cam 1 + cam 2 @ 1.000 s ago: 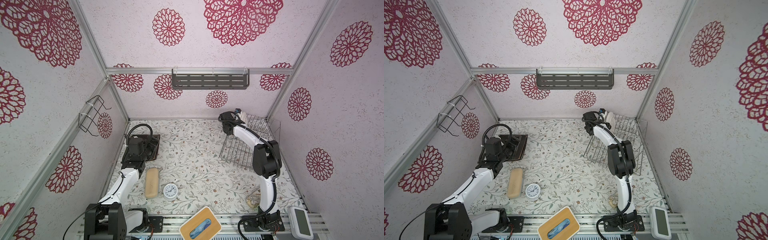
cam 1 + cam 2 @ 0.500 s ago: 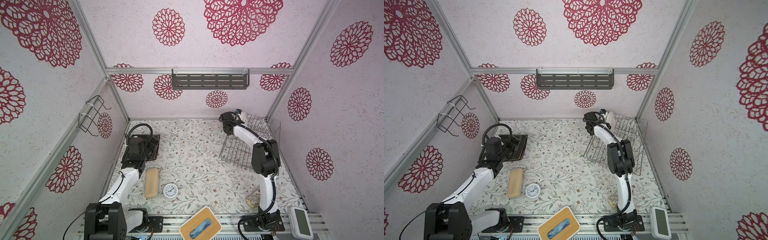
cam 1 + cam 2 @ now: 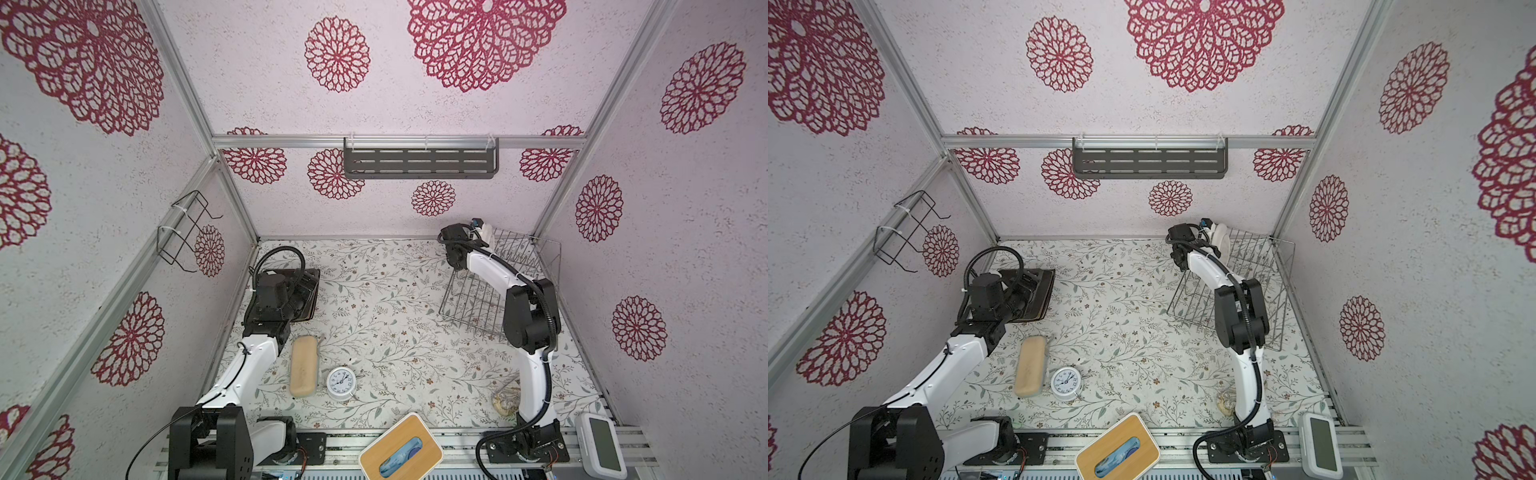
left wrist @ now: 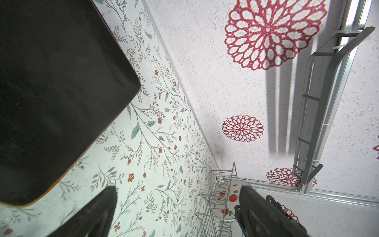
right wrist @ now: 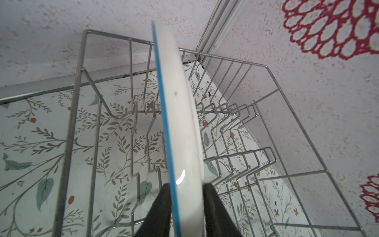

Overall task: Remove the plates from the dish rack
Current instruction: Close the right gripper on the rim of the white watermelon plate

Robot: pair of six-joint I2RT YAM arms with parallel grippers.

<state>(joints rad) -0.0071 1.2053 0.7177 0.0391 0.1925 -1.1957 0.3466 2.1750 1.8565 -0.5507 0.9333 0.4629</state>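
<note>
The silver wire dish rack (image 3: 525, 266) (image 3: 1260, 266) stands at the back right. A round white plate (image 5: 178, 123) with a blue rim stands upright between its prongs; its watermelon face (image 4: 229, 197) shows in the left wrist view. My right gripper (image 5: 186, 185) is closing on this plate's edge, one finger on each face. In both top views the plate (image 3: 487, 233) (image 3: 1221, 239) peeks out behind the right wrist. Dark brown-black plates (image 3: 312, 299) (image 3: 1042, 299) (image 4: 51, 92) lie stacked at the left. My left gripper (image 4: 177, 189) hovers open beside them, holding nothing.
A tan oblong block (image 3: 304, 365) and a small white alarm clock (image 3: 340, 383) lie front left. A wood-topped box (image 3: 399, 453) and a white device (image 3: 600, 444) sit at the front rail. A grey slotted shelf (image 3: 419, 163) and a black wire basket (image 3: 183, 232) hang on the walls.
The right jaws have closed in on the round plate's edge, and the right wrist shifted slightly. The left arm has not moved.
</note>
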